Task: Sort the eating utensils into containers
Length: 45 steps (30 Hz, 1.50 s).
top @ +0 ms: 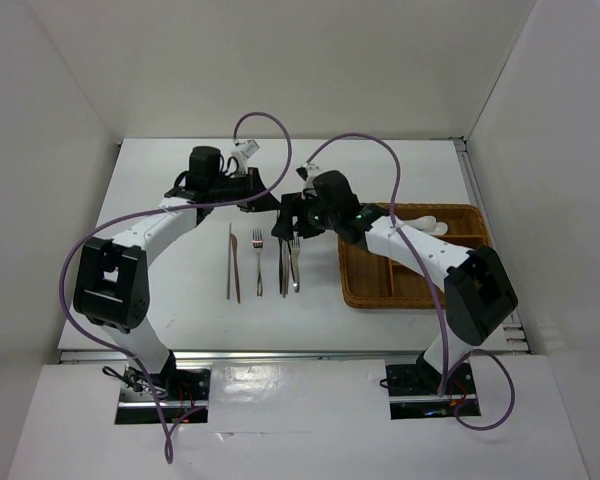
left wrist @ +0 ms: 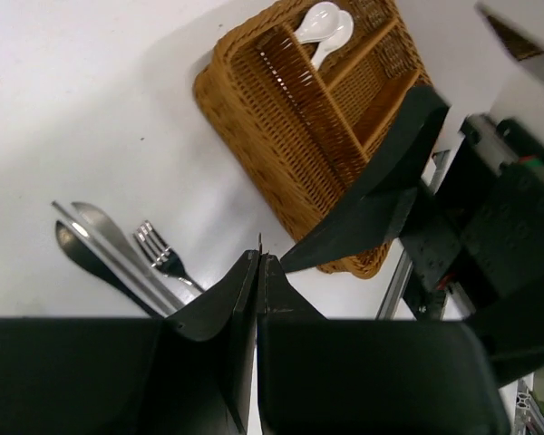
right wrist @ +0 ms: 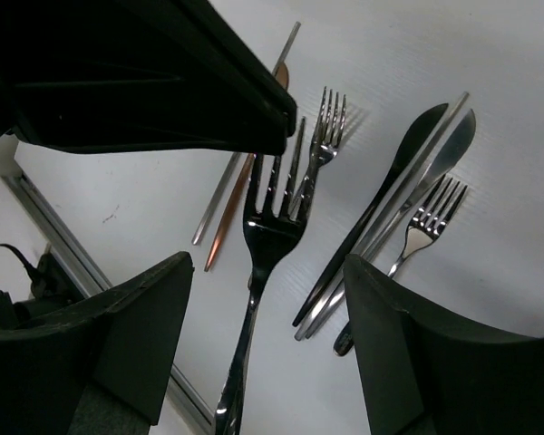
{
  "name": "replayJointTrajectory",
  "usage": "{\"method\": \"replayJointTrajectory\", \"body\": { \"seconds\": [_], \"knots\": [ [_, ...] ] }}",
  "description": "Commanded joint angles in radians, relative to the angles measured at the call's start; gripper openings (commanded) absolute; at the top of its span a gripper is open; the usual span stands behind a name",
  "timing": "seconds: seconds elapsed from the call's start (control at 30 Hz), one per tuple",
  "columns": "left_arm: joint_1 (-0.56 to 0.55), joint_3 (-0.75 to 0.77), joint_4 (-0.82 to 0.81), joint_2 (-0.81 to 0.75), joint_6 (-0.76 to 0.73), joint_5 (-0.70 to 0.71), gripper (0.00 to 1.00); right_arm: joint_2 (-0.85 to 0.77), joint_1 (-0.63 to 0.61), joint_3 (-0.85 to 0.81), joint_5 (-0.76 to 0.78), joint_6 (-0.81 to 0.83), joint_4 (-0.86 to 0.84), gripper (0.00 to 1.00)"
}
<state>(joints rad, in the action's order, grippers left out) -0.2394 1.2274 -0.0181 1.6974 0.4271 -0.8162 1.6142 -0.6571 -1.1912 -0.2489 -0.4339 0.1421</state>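
The left end effector (left wrist: 258, 260) clenches a slim silver metal fork (right wrist: 270, 231); the right end effector (right wrist: 265, 281) straddles it, released.

A white table (top: 180, 300) stands inside a white booth. Behind the table rises a plain back wall (top: 300, 60). A left wall (top: 30, 200) and a right wall (top: 570, 150) angle in from either side of the table. A metal near rail (top: 280, 356) runs along the table's near edge, and a side rail (top: 473, 190) follows the table's right edge. In front of the table lies a white board (top: 300, 420) with two cut-outs (top: 160, 402) showing metal plates. Light is even and soft, with only faint shadows on the table
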Motion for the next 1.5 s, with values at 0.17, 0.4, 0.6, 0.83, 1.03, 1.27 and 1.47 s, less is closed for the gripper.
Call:
{"method": "replayJointTrajectory", "body": {
  "seconds": [0.17, 0.4, 0.6, 0.83, 1.03, 1.27, 1.47],
  "knots": [
    [-0.034, -0.002, -0.088, -0.068, 0.041, -0.012, 0.09, -0.002, -0.059, -0.022, 0.049, 0.063, -0.007, 0.67],
    [-0.052, -0.032, -0.086, -0.077, 0.041, 0.026, 0.13, -0.045, -0.059, 0.01, 0.16, 0.02, 0.004, 0.11],
    [-0.052, -0.034, 0.009, -0.117, 0.007, 0.165, 0.48, -0.033, -0.059, -0.054, 0.414, -0.14, 0.189, 0.0],
    [-0.002, -0.002, 0.104, -0.139, -0.027, 0.256, 0.6, -0.053, 0.098, -0.085, 0.629, -0.443, 0.466, 0.0],
    [0.041, -0.025, 0.119, -0.139, -0.047, 0.256, 0.61, -0.141, 0.29, -0.032, 0.744, -0.831, 0.75, 0.0],
    [0.041, -0.06, 0.084, -0.12, -0.004, 0.247, 0.62, -0.215, 0.482, 0.068, 0.793, -1.052, 0.832, 0.0],
    [0.041, -0.069, 0.084, -0.111, -0.013, 0.247, 0.62, -0.261, 0.576, 0.119, 0.832, -1.063, 0.823, 0.0]
  ]
}}
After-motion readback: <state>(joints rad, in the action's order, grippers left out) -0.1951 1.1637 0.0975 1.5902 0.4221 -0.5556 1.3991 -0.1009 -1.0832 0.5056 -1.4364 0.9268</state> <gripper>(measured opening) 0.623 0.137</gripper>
